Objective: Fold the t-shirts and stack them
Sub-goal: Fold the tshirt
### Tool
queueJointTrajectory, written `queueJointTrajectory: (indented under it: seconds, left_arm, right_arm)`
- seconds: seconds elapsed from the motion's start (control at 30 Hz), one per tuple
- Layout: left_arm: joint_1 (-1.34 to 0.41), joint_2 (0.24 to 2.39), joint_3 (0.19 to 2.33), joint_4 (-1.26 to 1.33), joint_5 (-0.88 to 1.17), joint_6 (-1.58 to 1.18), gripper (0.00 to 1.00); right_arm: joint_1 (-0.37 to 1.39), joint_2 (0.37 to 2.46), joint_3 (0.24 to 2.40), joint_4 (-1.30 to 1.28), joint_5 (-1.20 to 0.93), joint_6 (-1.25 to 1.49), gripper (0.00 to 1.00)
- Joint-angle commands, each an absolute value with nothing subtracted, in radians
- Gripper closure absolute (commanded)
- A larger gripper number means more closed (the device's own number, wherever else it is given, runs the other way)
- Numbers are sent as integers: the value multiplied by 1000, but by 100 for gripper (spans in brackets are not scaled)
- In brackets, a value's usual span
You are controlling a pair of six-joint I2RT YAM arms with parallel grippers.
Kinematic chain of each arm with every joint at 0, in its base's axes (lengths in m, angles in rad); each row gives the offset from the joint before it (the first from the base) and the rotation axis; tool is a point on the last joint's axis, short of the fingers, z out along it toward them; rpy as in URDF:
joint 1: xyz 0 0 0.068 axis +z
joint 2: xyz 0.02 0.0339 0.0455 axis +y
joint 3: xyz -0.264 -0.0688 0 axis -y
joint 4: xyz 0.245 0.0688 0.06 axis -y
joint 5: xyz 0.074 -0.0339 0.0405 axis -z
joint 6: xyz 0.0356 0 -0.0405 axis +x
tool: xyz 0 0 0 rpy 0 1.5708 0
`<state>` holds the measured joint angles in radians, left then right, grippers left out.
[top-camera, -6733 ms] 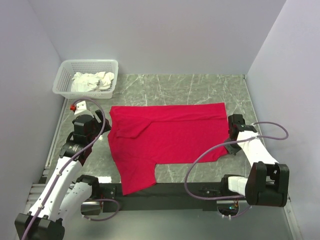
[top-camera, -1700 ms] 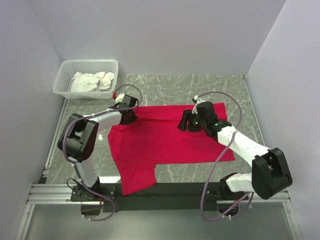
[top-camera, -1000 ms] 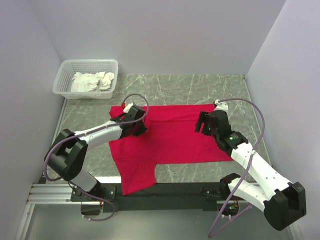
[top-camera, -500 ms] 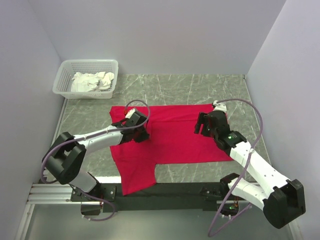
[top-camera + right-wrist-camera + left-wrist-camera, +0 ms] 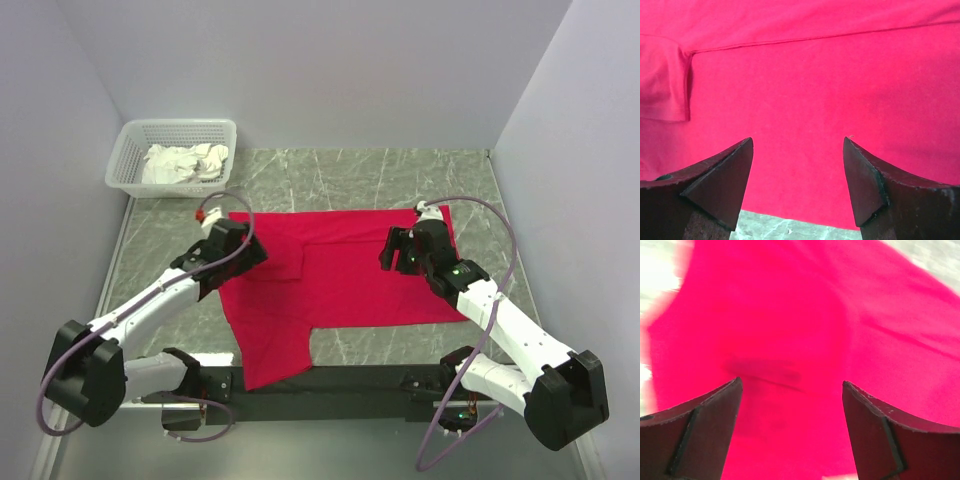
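Red t-shirt (image 5: 350, 285) lies spread on the marble table (image 5: 400, 170), far sleeve flap now squared inward | left gripper (image 5: 790, 385) has drawn back to the shirt's left edge, right gripper (image 5: 797, 142) hovers over its right half, both wide open, empty | main folds judged pending.

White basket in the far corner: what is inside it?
The white basket holds crumpled white cloth. Anything lying under that cloth is covered from view.
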<state>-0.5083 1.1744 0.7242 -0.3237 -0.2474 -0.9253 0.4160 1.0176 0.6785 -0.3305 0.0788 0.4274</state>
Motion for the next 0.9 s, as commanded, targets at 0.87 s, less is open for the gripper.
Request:
queueJointTrajectory:
  seconds: [0.87]
  left_arm:
    - [-325, 1351, 663, -81, 11, -673, 39]
  right_arm:
    - [410, 1014, 635, -258, 3, 397, 23]
